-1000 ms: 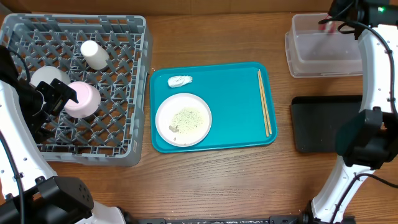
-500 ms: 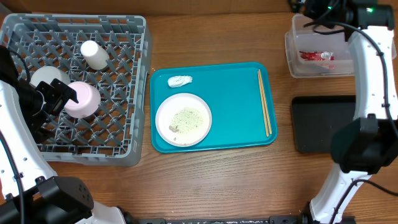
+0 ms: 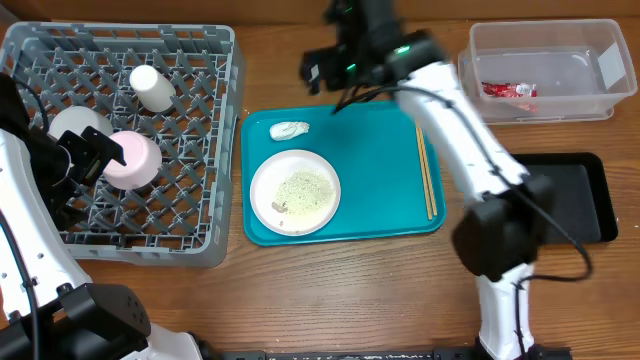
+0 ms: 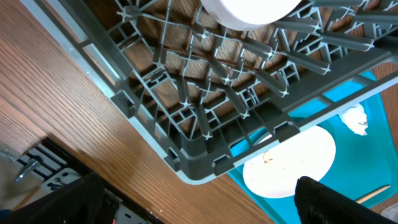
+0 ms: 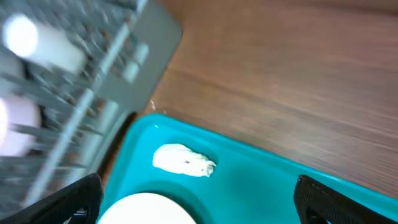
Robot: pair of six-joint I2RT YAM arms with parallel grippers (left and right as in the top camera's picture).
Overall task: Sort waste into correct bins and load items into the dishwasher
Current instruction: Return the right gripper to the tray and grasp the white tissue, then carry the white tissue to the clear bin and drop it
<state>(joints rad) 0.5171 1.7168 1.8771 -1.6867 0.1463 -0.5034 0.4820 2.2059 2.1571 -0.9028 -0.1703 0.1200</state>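
Note:
A teal tray holds a white plate with crumbs, a crumpled white tissue and a pair of chopsticks. My right gripper hovers open and empty above the table just behind the tray's back-left corner. Its wrist view shows the tissue ahead of the open fingers and the plate's edge. My left gripper is open and empty over the grey rack, beside a pink cup. A red wrapper lies in the clear bin.
The rack also holds a white cup and a white bowl. A black tray sits at the right, partly behind my right arm. The left wrist view shows the rack's corner, the plate and bare wood.
My right arm has swung from the clear bin at the far right to the tray's back-left corner. The red wrapper now lies in the clear bin. The left arm has not moved.

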